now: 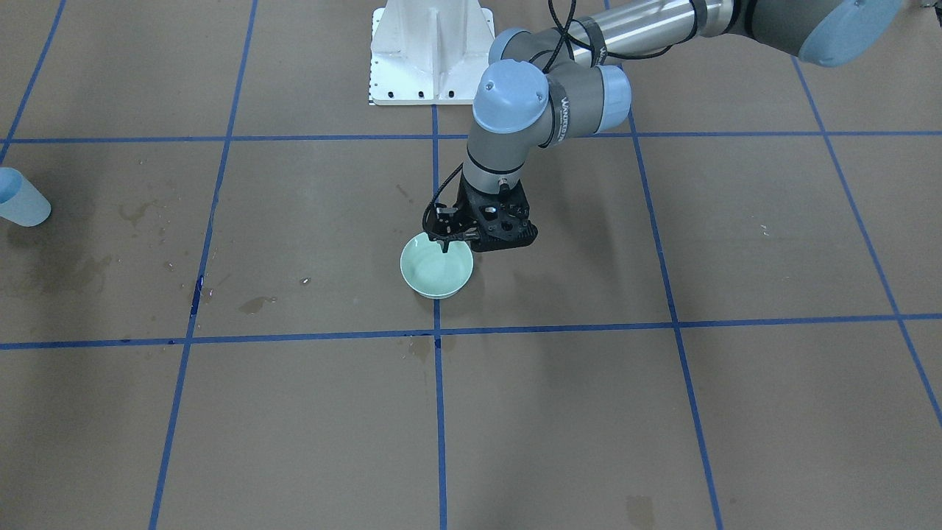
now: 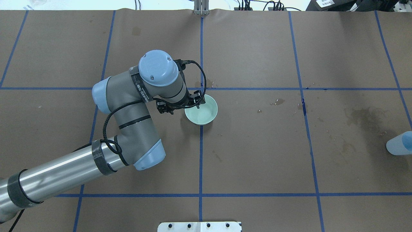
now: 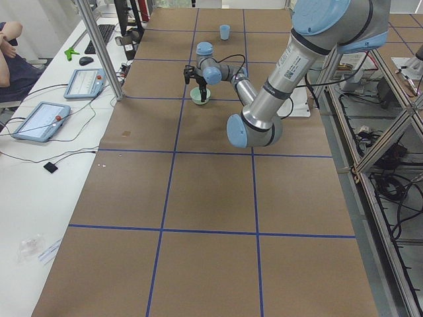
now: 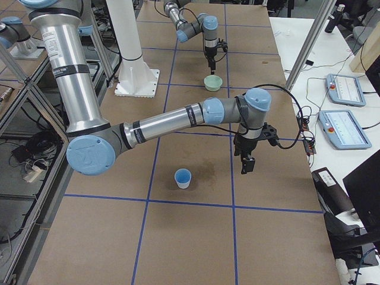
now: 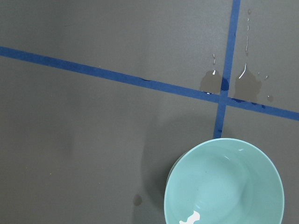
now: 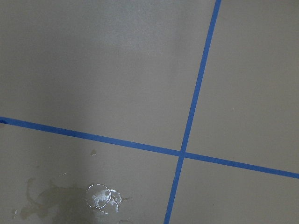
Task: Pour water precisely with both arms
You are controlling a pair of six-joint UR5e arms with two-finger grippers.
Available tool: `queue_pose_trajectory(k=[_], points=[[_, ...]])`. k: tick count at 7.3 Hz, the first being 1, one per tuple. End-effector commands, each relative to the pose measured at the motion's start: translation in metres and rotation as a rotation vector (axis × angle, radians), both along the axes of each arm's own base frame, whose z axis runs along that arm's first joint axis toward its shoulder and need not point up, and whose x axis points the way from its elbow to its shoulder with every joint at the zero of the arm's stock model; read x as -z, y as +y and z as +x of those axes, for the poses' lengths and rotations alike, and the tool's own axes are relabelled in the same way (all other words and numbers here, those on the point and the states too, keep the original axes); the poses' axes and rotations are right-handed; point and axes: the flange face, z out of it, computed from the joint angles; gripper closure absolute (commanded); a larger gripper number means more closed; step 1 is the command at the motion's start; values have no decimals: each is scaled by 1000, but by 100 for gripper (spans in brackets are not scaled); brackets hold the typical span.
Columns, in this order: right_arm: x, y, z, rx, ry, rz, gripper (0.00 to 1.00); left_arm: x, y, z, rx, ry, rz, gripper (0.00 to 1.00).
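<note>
1. Table (image 2: pixel 257 154): brown paper surface, divided into squares by blue tape lines (image 2: pixel 251 195).

2. My left arm (image 2: pixel 64 170): grey-silver tube, pale blue joint caps, black cable. It reaches to the middle of the table.

3. My right arm (image 4: pixel 166 122): same build. It shows only in the right side view.

4. White pedestal (image 1: pixel 430 51): ribbed, with bolt holes, at my base.

5. My left gripper (image 1: pixel 445 241): black and perforated. It hangs over the rim of the bowl on my side. The side views show it above the bowl. Its jaws are spread wide.

6. My right gripper (image 4: pixel 244 163): points down above the table, near the cup but apart from it. Its jaws are wide open.

7. Pale green bowl (image 2: pixel 207 112): upright, sitting on the centre tape line just beside a crossing.

8. Pale blue cup (image 2: pixel 399 145): upright, well apart from the bowl, toward my right end.

9. Water (image 5: pixel 189 218): lies in the bowl. It is clear and colourless, and shows only as a white glint and faint rings against the green wall.

10. Stains (image 2: pixel 363 116): dark, blotchy patches on the paper between bowl and cup.
</note>
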Motion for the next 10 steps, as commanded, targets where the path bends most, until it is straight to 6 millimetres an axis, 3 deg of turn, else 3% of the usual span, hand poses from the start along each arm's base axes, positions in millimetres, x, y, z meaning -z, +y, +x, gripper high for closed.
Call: queue_pose_trajectory(k=[1,4,6,7,10], points=[[-1,0,0,0,2,-2,1,-12,-7,11,-1,6,4,9],[-1,-1,0,0,2,-2,1,-25,-10,18,-3,-15,-10,39],[-3,-1,0,0,4,-5,1,-25,-9,19,-3,-15,-11,74],[-2,-2,0,0,4,-3,1,-22,-9,19,-2,-13,-10,99],[-4,-3,0,0,3,-9,1,-13,-9,14,2,-1,-8,100]])
